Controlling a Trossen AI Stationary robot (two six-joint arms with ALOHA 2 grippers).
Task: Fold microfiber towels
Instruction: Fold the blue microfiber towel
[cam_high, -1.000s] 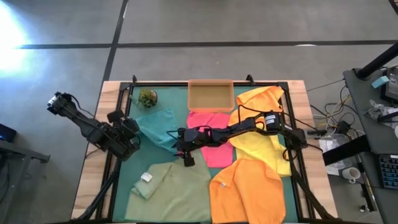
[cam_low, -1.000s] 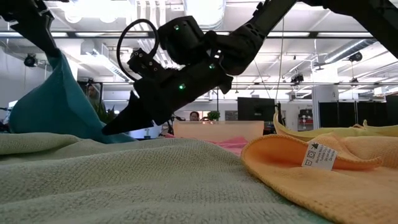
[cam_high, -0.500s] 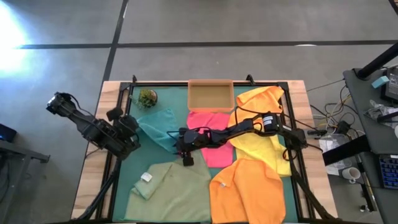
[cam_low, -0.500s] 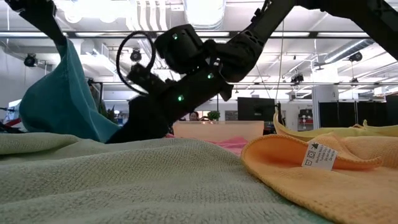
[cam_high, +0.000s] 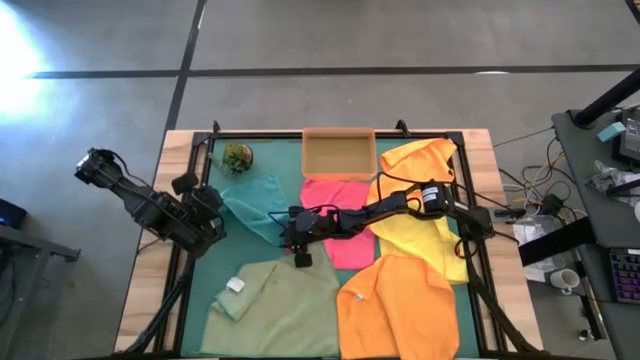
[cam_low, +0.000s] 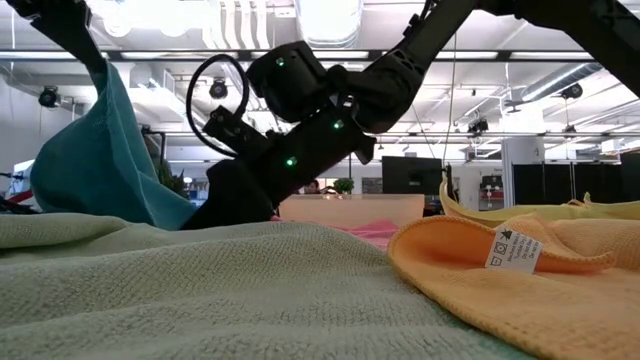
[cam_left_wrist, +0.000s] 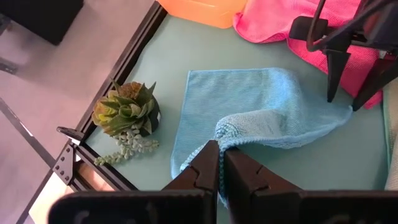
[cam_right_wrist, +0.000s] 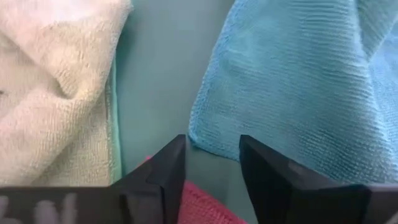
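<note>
Left gripper (cam_left_wrist: 219, 163) clamped on teal towel (cam_left_wrist: 261, 106); right gripper (cam_right_wrist: 211, 163) spread, empty, straddling that towel's corner.

Robotics lab or open workshop hall. Polished grey concrete floor (cam_high: 330, 45) with dark seams around a lone wooden table (cam_high: 478, 150) carrying a black metal frame (cam_high: 200, 150). To one side, a desk (cam_high: 600, 170) crowded with cables, a keyboard (cam_high: 625, 275) and a cup (cam_high: 566, 279). Looking level across the table: high white ceiling with exposed ducts (cam_low: 245, 25) and strip lights (cam_low: 555, 70), dark monitors (cam_low: 412, 174) on far benches, a person (cam_low: 314, 186) seated well back.
</note>
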